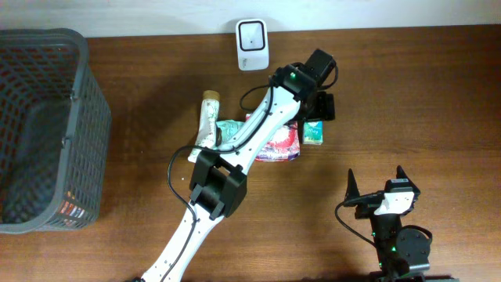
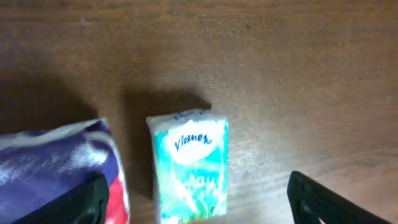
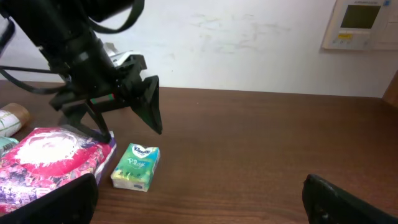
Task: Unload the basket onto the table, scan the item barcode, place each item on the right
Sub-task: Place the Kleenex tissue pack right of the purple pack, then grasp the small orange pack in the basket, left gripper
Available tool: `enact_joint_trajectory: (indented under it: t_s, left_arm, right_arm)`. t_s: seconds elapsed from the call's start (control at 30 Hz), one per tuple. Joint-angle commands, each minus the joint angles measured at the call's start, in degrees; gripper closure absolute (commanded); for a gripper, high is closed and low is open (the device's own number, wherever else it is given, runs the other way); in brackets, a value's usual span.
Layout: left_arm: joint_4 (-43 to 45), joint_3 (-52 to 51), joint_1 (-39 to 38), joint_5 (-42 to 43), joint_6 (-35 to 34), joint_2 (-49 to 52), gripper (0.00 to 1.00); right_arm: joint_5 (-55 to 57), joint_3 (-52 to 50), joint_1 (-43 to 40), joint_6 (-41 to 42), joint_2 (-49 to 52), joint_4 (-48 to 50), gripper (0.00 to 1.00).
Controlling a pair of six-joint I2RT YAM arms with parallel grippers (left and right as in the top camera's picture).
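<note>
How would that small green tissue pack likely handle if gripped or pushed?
The tissue pack looks soft-wrapped, so it would probably squash under a grip. Lying flat on the table, it should slide, not roll. Its glossy film may be slippery.

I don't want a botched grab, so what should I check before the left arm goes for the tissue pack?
1. Left pincer open: ok.
2. Tissue pack lying flat between its fingers: ok.
3. Room beside the pack: not ok, the red-purple pouch lies close by one finger.
4. Barcode side known: cannot tell, only the branded face shows.
5. Scanner unblocked: ok.
6. Right pincer open, away from the pack: ok.
</note>
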Motion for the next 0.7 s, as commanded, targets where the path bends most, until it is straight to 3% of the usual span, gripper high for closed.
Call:
enact_joint_trajectory:
  t_s: [0.0, 0.13, 0.33, 0.47, 0.53, 0.67]
  left_arm:
    - [-4.5, 8.0, 3.4, -1.0, 4.0, -5.1, 0.11]
    - [-16.8, 19.8, 11.2, -1.1, 12.6, -17.8, 0.10]
    - [-27.5, 21.5, 26.5, -1.7, 13.3, -32.3, 0.08]
    - [-27.6, 21.5, 33.4, 0.5, 16.5, -33.1, 0.06]
    - [-27.6, 21.5, 35.9, 0.5, 21.4, -33.4, 0.00]
    - [-27.6, 20.4, 42.1, -0.3, 25.3, -37.4, 0.01]
  right_arm:
    - [-0.1, -0.5, -0.3, 0.2, -0.3, -0.2, 0.02]
    - [-0.1, -0.5, -0.3, 0.2, -0.3, -0.2, 0.01]
    - [-0.1, -0.5, -0.3, 0.2, -0.3, -0.2, 0.01]
    - [-0.1, -0.5, -0.3, 0.2, -0.3, -0.2, 0.01]
    - [-0.1, -0.5, -0.3, 0.2, -0.3, -0.2, 0.01]
    - [-0.1, -0.5, -0.3, 0.2, -0.3, -0.2, 0.01]
